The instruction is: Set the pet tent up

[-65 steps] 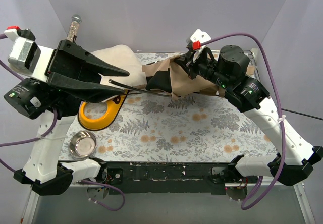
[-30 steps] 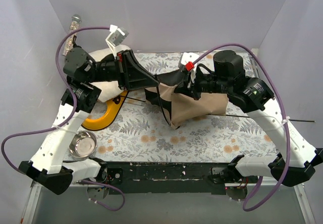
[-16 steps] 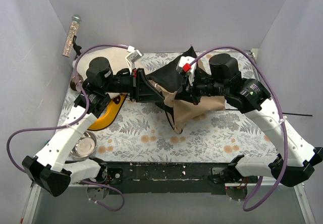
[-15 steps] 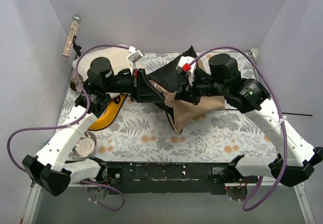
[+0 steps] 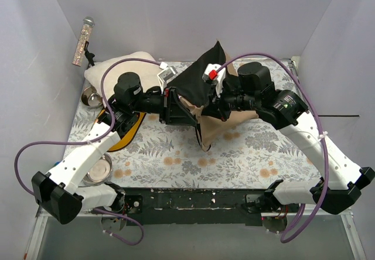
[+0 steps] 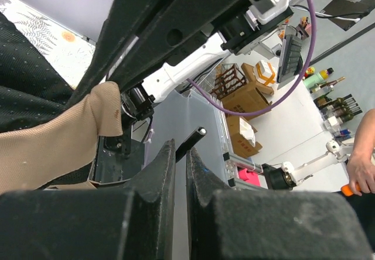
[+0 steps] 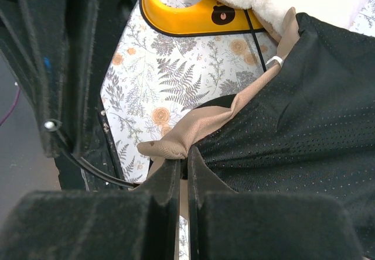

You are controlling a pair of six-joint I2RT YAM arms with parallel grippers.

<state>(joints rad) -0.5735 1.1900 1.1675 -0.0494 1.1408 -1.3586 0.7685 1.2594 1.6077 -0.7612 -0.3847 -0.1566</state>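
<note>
Counted from above: two arms, two grippers, one tent, one yellow stand, one cushion, two steel bowls.

Nearest, the left arm (image 5: pixel 88 154) rises from 7 o'clock and the right arm (image 5: pixel 310 143) from 5 o'clock. Both bend inward and meet over the middle of the table (image 5: pixel 176 151), wrists facing each other. The near bowl (image 5: pixel 96 169) sits at 8 o'clock by the front edge. The stand (image 5: pixel 120 134) lies past it at 9, partly under the left arm. The far bowl (image 5: pixel 94 98) is at 10, against the cushion (image 5: pixel 117 67) in the far left corner.

The tent (image 5: pixel 225 128) hangs between the two wrists at the centre, its tan cloth sagging toward 6 and its black lining peaked toward 12. A thin black pole (image 5: pixel 340 116) juts past the table's edge at 3.

The top view buries both sets of fingertips in cloth; the wrist views show them. On the left gripper (image 6: pixel 179 151) the fingers are narrowed to a slit. A pale-tipped black pole of the tent sticks out from between the tips, apparently pinched there, with tan cloth and dotted lining at 9. The right gripper (image 7: pixel 183 161) is clamped on a fold of the tent's tan edge, with lining spreading to 3. Beyond, at 12, are the stand and cushion, a pole crossing them.
</note>
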